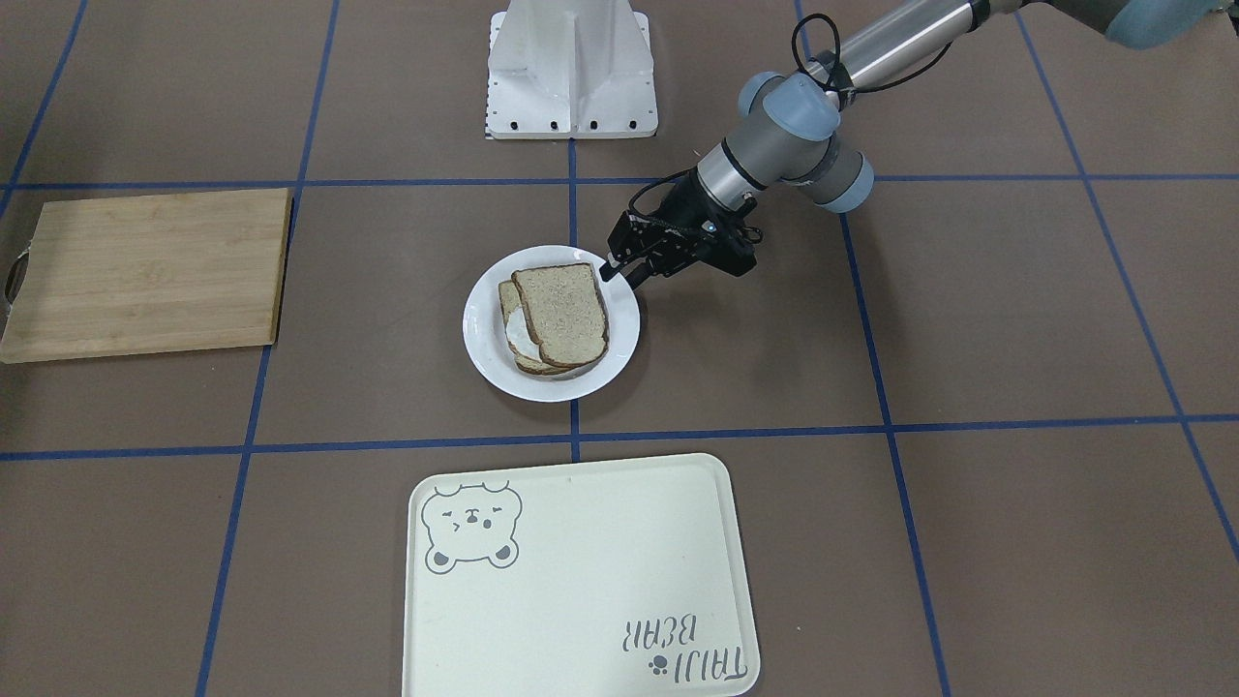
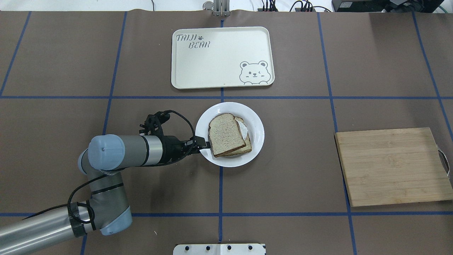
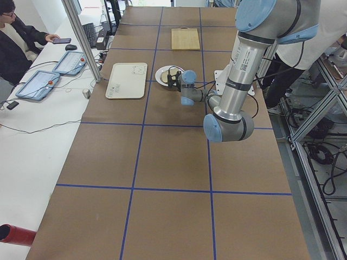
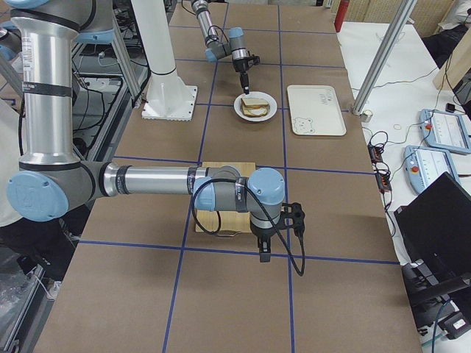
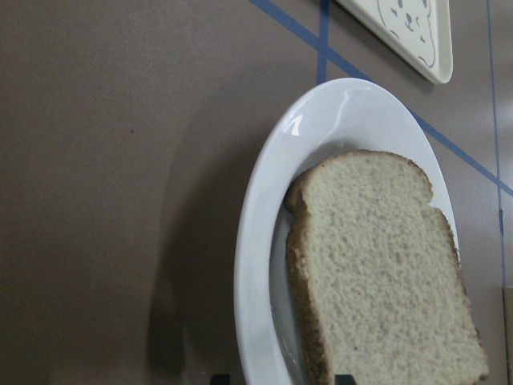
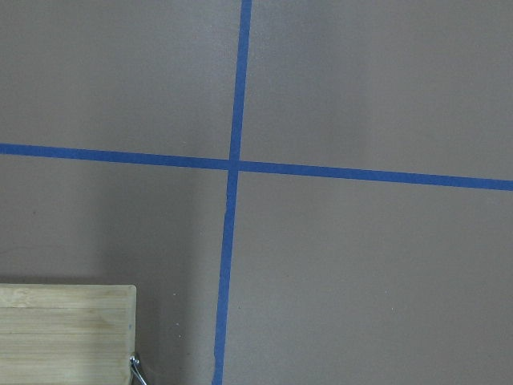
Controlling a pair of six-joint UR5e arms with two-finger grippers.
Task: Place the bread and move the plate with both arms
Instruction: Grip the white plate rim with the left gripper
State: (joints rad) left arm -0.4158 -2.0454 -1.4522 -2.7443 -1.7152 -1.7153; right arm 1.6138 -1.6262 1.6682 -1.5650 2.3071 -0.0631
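Note:
The white plate (image 2: 255,120) sits at the table's middle. The plain bread slice (image 2: 225,134) lies on it, on top of a second slice with fried egg (image 2: 243,129) that peeks out beneath. My left gripper (image 2: 202,143) is low at the plate's rim on the robot's left side, with its jaws apart and holding nothing. In the left wrist view its two fingertips (image 5: 218,378) show apart at the bottom edge, with the plate rim (image 5: 255,241) and the edge of the bread (image 5: 385,273) between them. My right gripper (image 4: 263,251) shows only in the exterior right view, hanging beyond the cutting board. I cannot tell whether it is open or shut.
A cream tray with a bear drawing (image 2: 219,56) lies past the plate, on the side away from the robot. A wooden cutting board (image 2: 393,166) lies on the robot's right; its corner shows in the right wrist view (image 6: 64,333). The robot's white base (image 1: 571,73) stands behind the plate.

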